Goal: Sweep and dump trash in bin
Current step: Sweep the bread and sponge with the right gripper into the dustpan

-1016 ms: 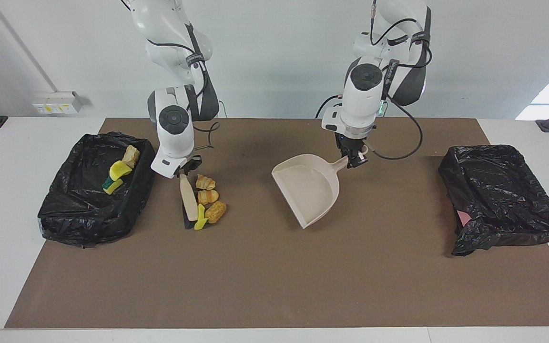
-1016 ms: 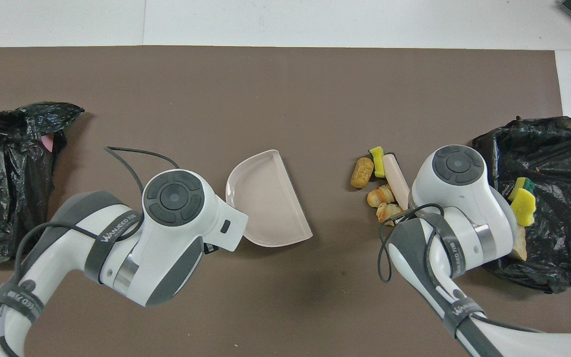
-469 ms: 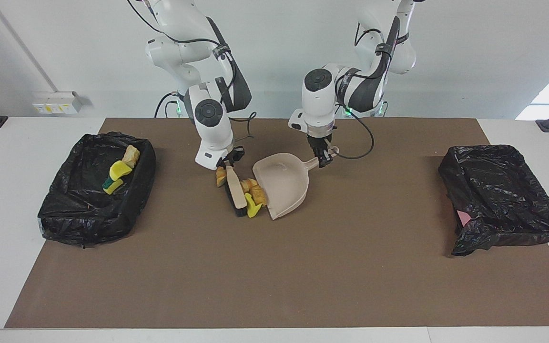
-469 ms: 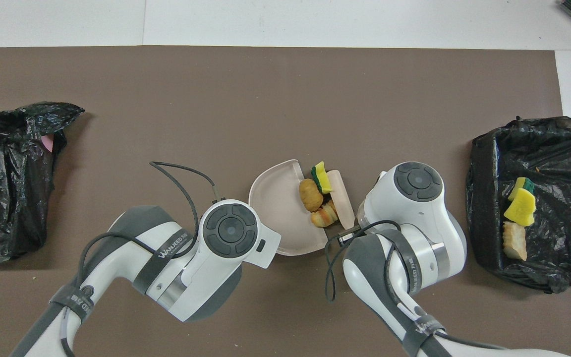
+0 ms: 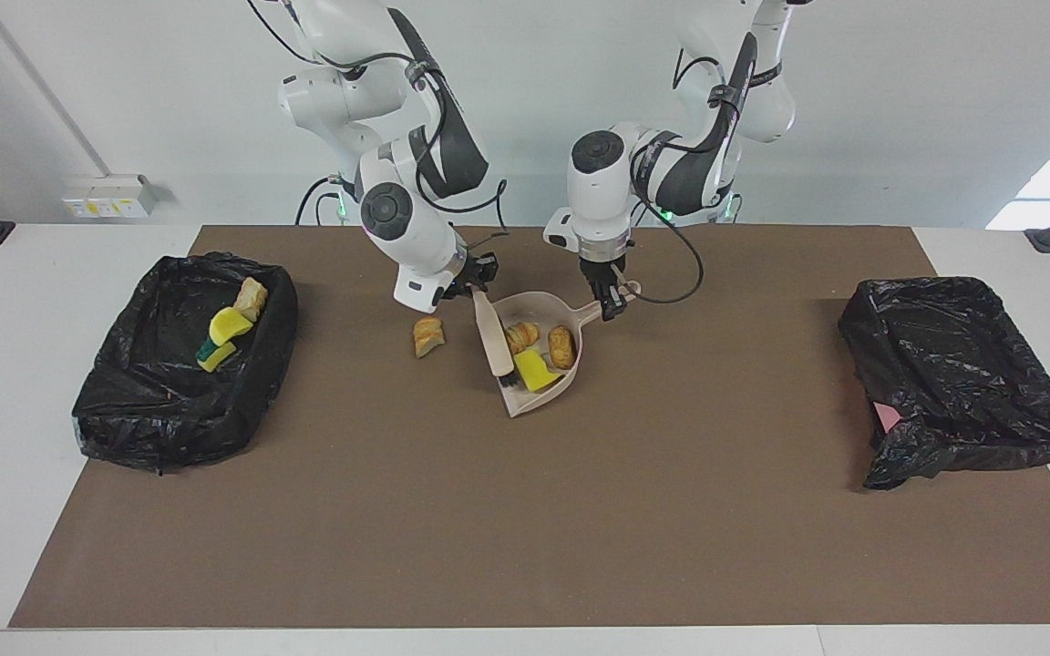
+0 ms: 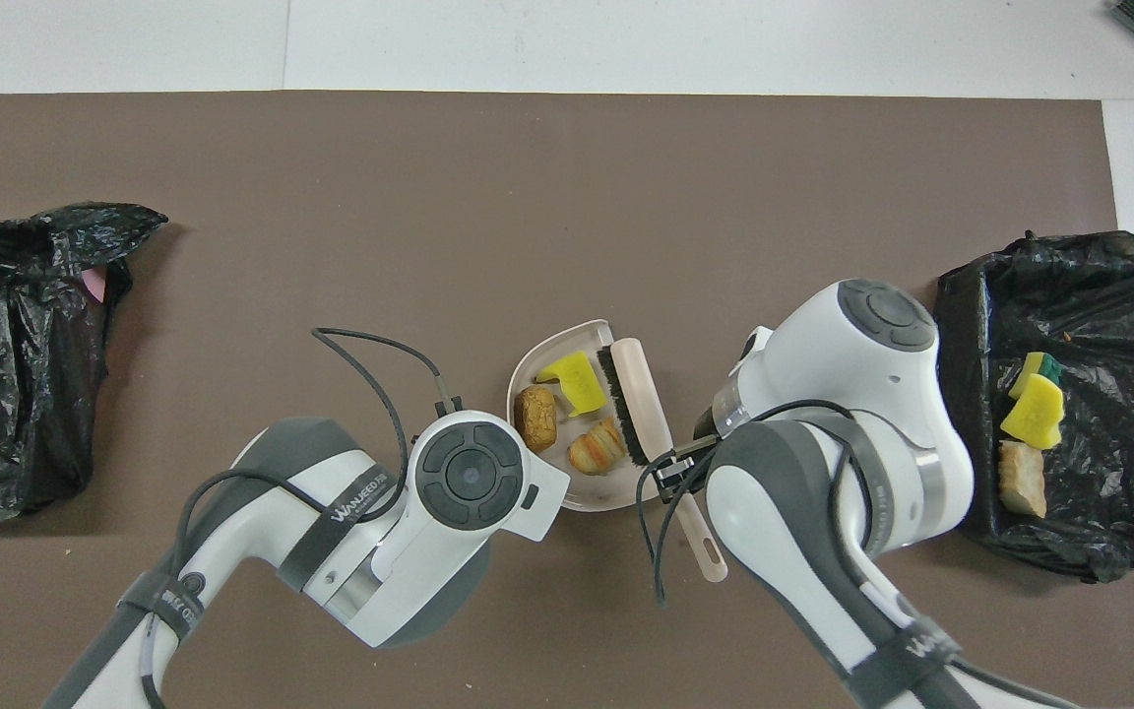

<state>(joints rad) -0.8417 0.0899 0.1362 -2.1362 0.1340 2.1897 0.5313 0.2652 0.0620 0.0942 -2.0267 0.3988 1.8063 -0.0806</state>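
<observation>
trash pieces: seven. three lie in the dustpan (image 5: 571, 369): one sponge scrap (image 5: 535, 370), two bread lumps (image 5: 561, 346) (image 5: 520, 335). one bread lump (image 5: 427, 336) lies on the mat (image 5: 488, 510) beside the dustpan, toward the right arm's end. three lie in the bin (image 5: 124, 428) at that end: two sponge scraps (image 5: 230, 324) (image 5: 211, 353), one bread lump (image 5: 251, 298). bins: two, the second (image 5: 962, 383) toward the left arm's end from the dustpan. dustpans: one. brushes: one (image 5: 494, 341), at the dustpan's mouth. arms: two.
</observation>
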